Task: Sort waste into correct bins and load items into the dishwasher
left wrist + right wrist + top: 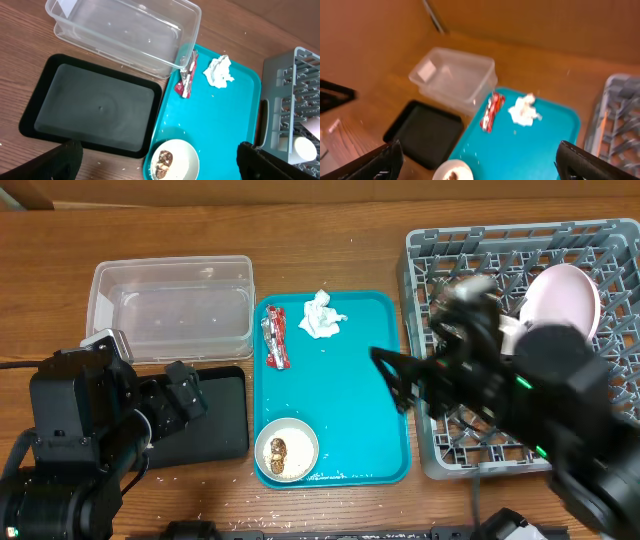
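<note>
A crumpled white tissue (322, 315) and a red-and-silver wrapper (275, 338) lie at the far end of the teal tray (350, 400). A small white bowl (286, 450) with brown scraps (164, 162) sits at the tray's near left corner. The clear tub (170, 310) and the black tray (215, 420) stand left of it. The grey dish rack (450, 270) holds the pink plate (565, 300) and a white cup (305, 148). My left gripper (160, 161) is open and empty above the black tray. My right gripper (480, 160) is open and empty above the teal tray. The large plate is visible.
White crumbs are scattered on the teal tray's near edge (335, 475) and on the wooden table (200, 500). My right arm (540, 390) hangs over the rack and hides its middle. The left arm (80, 440) fills the near left corner.
</note>
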`<act>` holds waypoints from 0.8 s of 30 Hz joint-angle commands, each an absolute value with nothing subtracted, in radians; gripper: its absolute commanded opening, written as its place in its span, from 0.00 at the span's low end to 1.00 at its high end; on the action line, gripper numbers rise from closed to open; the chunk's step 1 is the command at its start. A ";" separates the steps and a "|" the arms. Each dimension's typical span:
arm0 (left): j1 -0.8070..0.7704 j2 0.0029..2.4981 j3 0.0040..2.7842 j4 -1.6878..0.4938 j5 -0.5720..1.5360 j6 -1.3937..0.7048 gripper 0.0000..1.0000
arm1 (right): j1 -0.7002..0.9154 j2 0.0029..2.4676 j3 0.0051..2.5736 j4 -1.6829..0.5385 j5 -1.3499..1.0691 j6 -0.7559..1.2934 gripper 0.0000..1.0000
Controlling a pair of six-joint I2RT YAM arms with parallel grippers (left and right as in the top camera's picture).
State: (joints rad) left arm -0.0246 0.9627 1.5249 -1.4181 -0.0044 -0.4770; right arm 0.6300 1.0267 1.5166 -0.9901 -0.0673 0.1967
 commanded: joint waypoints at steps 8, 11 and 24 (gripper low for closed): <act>-0.027 0.962 1.540 -1.417 -0.008 -0.495 1.00 | 0.631 0.858 1.518 -1.207 0.085 0.155 1.00; -0.027 0.962 1.540 -1.417 -0.008 -0.495 1.00 | 0.631 0.833 1.518 -1.255 0.152 0.155 1.00; -0.027 0.962 1.540 -1.417 -0.008 -0.495 1.00 | 0.564 0.813 1.489 -1.269 0.208 0.152 1.00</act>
State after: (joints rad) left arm -0.0246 0.9627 1.5249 -1.4181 -0.0048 -0.4770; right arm 0.6090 0.8276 1.5101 -1.2942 0.1867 0.1566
